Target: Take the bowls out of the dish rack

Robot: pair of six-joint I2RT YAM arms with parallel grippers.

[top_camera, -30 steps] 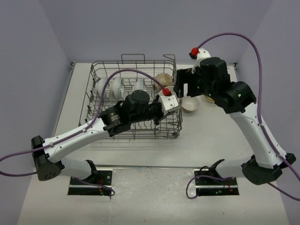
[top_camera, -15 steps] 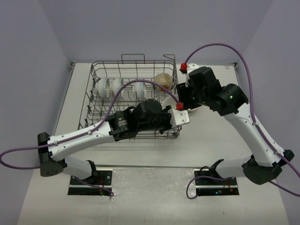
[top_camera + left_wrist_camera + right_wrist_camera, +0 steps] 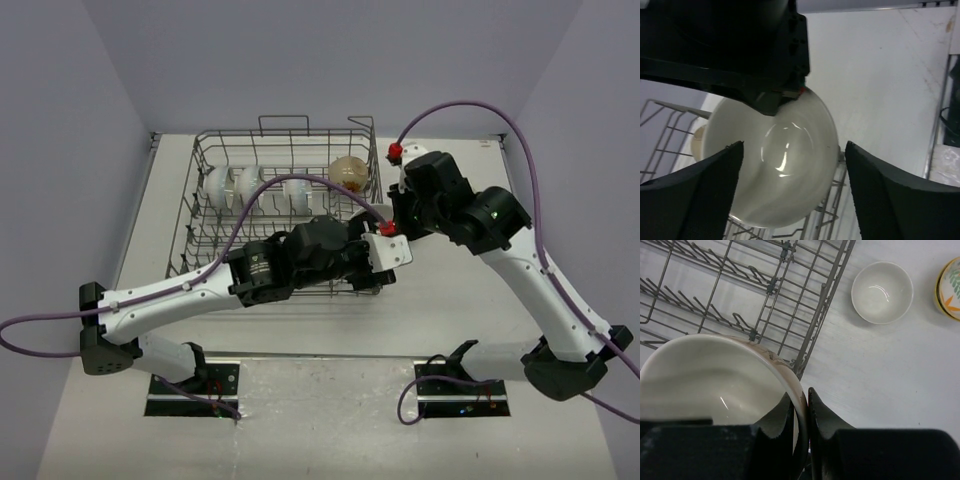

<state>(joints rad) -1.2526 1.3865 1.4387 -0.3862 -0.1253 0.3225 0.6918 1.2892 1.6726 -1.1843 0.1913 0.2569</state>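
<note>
At lower left of the right wrist view, a round ceramic bowl (image 3: 715, 375), cream inside and tan-streaked at the rim, mouth tipped toward both wrist lenses; round, so no long axis to speak of. Pinched at its rim by the right gripper (image 3: 801, 396), jaws closed on the wall, just over the right edge of the grey wire dish rack (image 3: 290, 132). Flanked by the left gripper (image 3: 792, 150), jaws spread wide, gripping nothing. At upper right of that view, on the white surface (image 3: 300, 320), a small white bowl (image 3: 882, 292) and a yellow-floral bowl (image 3: 950, 287). Since a second ago, a lowering of the right gripper by the rack's edge.
</note>
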